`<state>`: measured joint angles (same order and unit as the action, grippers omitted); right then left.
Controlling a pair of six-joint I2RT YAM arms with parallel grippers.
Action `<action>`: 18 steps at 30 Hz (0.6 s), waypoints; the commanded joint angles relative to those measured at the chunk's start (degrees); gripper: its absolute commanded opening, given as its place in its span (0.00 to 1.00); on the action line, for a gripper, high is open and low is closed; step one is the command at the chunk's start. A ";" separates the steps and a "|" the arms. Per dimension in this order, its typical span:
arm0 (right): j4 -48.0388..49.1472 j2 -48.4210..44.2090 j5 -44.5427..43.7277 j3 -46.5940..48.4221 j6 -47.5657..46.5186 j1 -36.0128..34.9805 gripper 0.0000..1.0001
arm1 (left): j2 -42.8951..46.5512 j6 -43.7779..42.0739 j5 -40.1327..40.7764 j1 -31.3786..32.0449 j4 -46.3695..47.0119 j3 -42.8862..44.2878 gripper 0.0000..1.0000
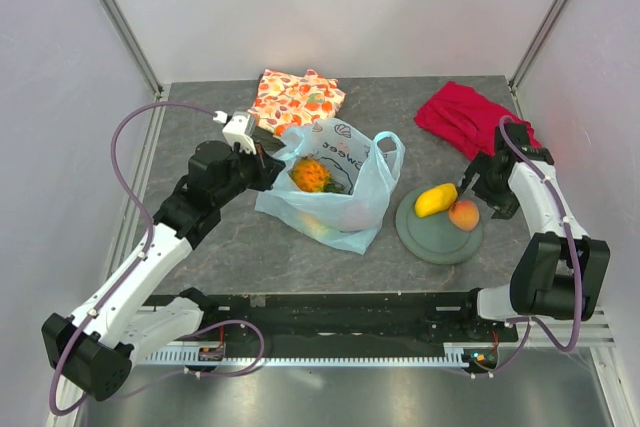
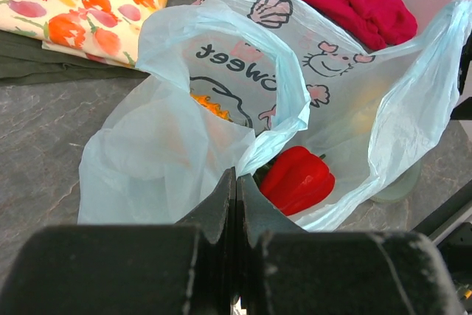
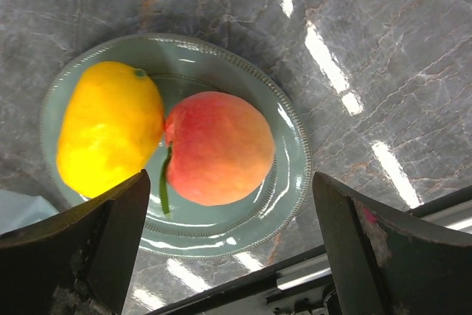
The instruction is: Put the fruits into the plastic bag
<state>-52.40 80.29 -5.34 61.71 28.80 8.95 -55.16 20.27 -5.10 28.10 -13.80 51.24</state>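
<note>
Inside the plastic bag (image 2: 177,145), film blurs the pineapple (image 2: 212,106) and half-hides the red pepper (image 2: 299,178); left gripper (image 2: 236,180) pinches its rim, right gripper (image 3: 230,182) gapes wide over the peach (image 3: 217,145)

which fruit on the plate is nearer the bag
The yellow mango, on the side of the plate toward the plastic bag; the orange peach lies beyond it.

Grey stone table (image 1: 240,247), pale walls (image 1: 350,7)

pineapple (image 2: 210,106) mostly behind the plastic bag (image 2: 162,153), red pepper (image 2: 299,180) partly under its fold
</note>
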 commanded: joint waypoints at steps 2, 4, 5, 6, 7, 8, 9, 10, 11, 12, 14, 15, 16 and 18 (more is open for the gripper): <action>2.39 -2.15 -0.02 -3.26 1.70 0.63 0.98 | -0.92 1.70 -1.75 -0.15 4.75 -0.01 0.02; 4.67 -2.59 0.68 -5.46 2.49 0.72 0.98 | -0.66 1.18 -1.93 -0.15 4.75 0.08 0.02; 5.46 -3.03 1.12 -6.68 3.28 0.80 0.98 | -0.57 0.48 -1.93 -0.15 4.49 0.35 0.02; 6.77 -3.21 2.34 -7.13 3.81 0.89 0.98 | -0.39 0.21 -1.93 -0.15 4.05 0.35 0.02; 7.22 -3.39 2.79 -7.57 4.16 0.89 0.98 | -0.30 -0.05 -2.01 -0.15 3.79 0.52 0.02; 8.18 -3.65 3.14 -8.53 5.38 0.89 0.98 | -0.30 -0.41 -1.93 -0.15 3.70 0.52 0.02; 8.71 -3.82 3.67 -9.06 5.83 0.89 0.98 | -0.30 -0.58 -2.28 -0.15 3.43 0.52 0.01; 9.24 -4.00 3.94 -9.59 6.27 0.89 0.98 | -0.30 -0.76 -2.54 -0.23 3.26 0.52 0.02; 10.03 -4.26 4.11 -10.73 6.71 0.81 0.98 | -0.30 -1.20 -2.72 -0.15 3.08 0.61 0.02; 10.30 -4.44 4.11 -11.08 6.97 0.89 0.98 | -0.30 -1.37 -2.98 -0.23 2.91 0.79 0.02; 11.00 -4.70 3.68 -12.14 7.41 0.89 0.98 | -0.04 -2.34 -3.16 -0.32 2.29 1.05 0.02; 11.27 -4.71 3.59 -12.49 7.68 0.89 0.98 | -0.04 -2.60 -3.25 -0.32 2.11 1.23 0.02; 11.53 -4.79 3.59 -12.67 7.77 0.89 0.98 | -0.04 -2.95 -3.07 -0.41 1.94 1.31 0.02; 12.15 -4.97 3.59 -12.93 8.29 0.89 0.98 | 0.05 -3.40 -3.07 -0.59 1.94 1.58 0.02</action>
<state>-43.31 76.84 -1.96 49.45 34.83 9.61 -55.88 19.81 -6.83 28.01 -12.08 50.98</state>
